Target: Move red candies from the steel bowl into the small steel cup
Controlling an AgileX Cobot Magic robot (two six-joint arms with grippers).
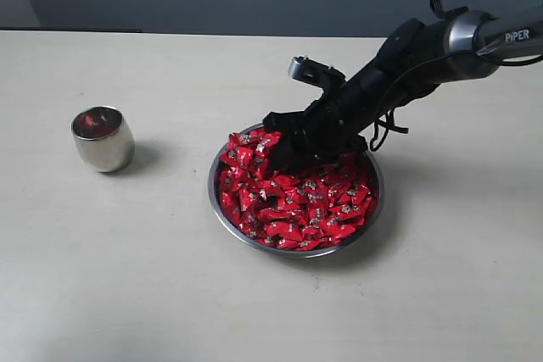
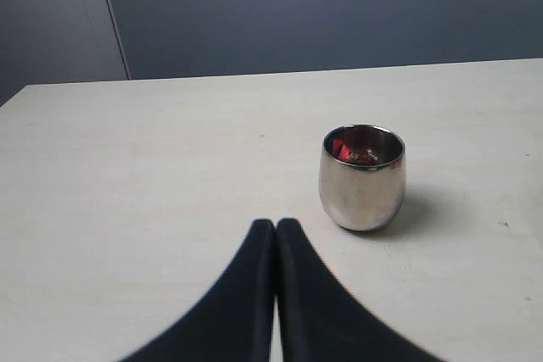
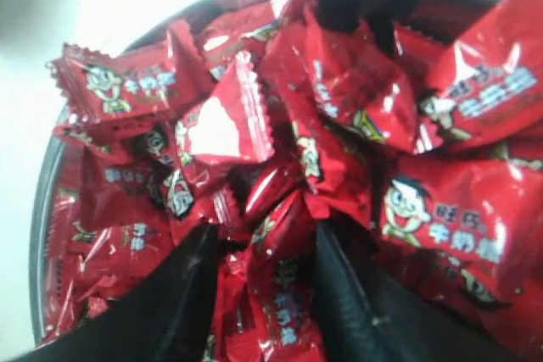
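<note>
We see right jaws parted around red candies [image 1: 297,209] in the steel bowl [image 1: 296,253], surely to pinch one; left jaws, closed and empty, face the small steel cup [image 2: 362,180].

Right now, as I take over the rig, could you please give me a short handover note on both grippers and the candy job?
Left gripper: shut, holding nothing, held well above the table, facing the small steel cup without touching it.
Right gripper: open, fingers pushed into the red candies at the far side of the steel bowl, candies between them, none lifted.
Done: the cup already holds a few red candies.
Left: the bowl is heaped full. Likely next: close on a candy, carry it to the cup, release, repeat.
</note>
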